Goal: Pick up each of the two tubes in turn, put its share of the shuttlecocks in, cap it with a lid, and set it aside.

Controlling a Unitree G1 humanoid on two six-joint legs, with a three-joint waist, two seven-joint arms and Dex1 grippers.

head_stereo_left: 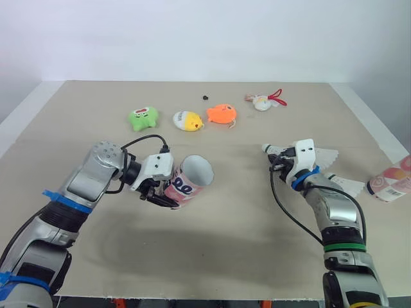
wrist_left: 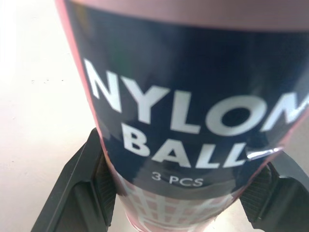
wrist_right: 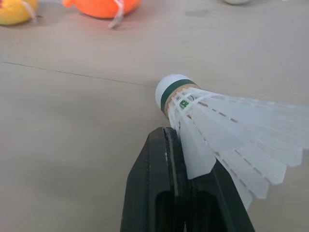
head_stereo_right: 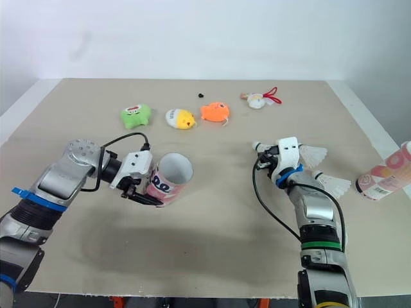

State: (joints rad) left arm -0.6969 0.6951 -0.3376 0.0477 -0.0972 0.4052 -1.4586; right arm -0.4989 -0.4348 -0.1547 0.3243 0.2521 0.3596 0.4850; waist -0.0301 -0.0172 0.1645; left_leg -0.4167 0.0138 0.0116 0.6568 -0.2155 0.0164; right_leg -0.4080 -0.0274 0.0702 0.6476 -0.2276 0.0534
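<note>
Left pincer: pressed onto the sides of the first tube, one black finger on each flank near its closed end.
First tube: held left of centre and tilted, with its open mouth turned right and upward. Judged to be held this way so the other arm can load it.
Right pincer: pinching a shuttlecock by the lower edge of its feather skirt, the fingers nearly together.
Held shuttlecock: right of centre and well apart from the tube. The cork points left toward the mouth, so it appears set to go in cork first.
Step in hand: judged to be carrying the shuttlecock across to the tube. Nothing shows inside the mouth yet.
Risk: the grip on thin feathers is slight, so the shuttlecock could twist at the rim.
Second shuttlecock: lying on the table, just right of the right arm.
Second tube: standing upright at the right edge, untouched.
Far row: green toy, yellow toy, orange toy and white toy, all outside the working area.
</note>
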